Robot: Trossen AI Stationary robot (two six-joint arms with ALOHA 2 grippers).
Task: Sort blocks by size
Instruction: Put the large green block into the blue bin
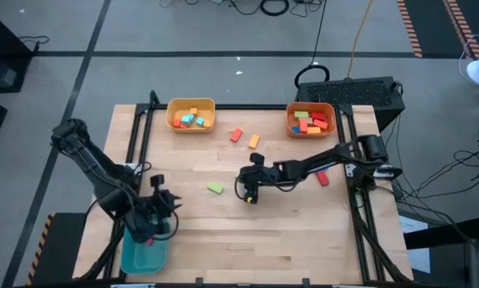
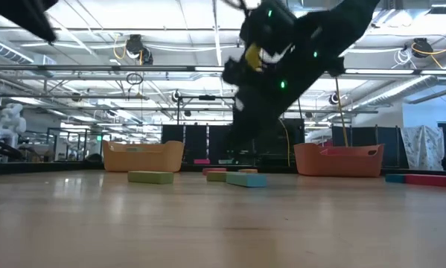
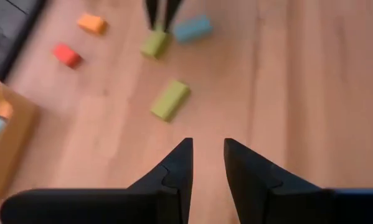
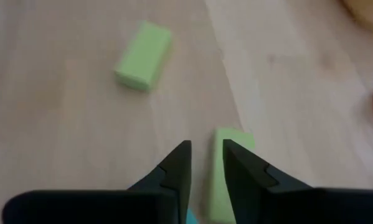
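At the near left corner of the table (image 1: 303,232) the left arm is hanging over a teal bin (image 1: 143,258), and the left gripper (image 3: 207,143) is holding its claw slightly spread, with only bare wood showing in the narrow gap. Farther in, toward the middle of the table, a lone green block (image 3: 169,99) is lying flat on the wood, touching nothing. Just beyond it the right arm is reaching in from the right side, and the right gripper (image 4: 206,144) is standing right over the end of a second green block (image 4: 231,171); whether that claw is pinching the block or only hovering against it cannot be told. A light blue block (image 3: 192,28) is lying just beside this second green one. Off to the right, near the right arm's base, a red block (image 1: 323,178) is resting by itself. Deeper still, a smaller red block (image 1: 237,134) and an orange block (image 1: 254,142) are sitting near each other between the two far bins. Along the back edge, a yellow bin (image 1: 172,112) is holding several small orange, light blue and red blocks, and an orange bin (image 1: 290,120) is holding a heap of red, green and orange ones.
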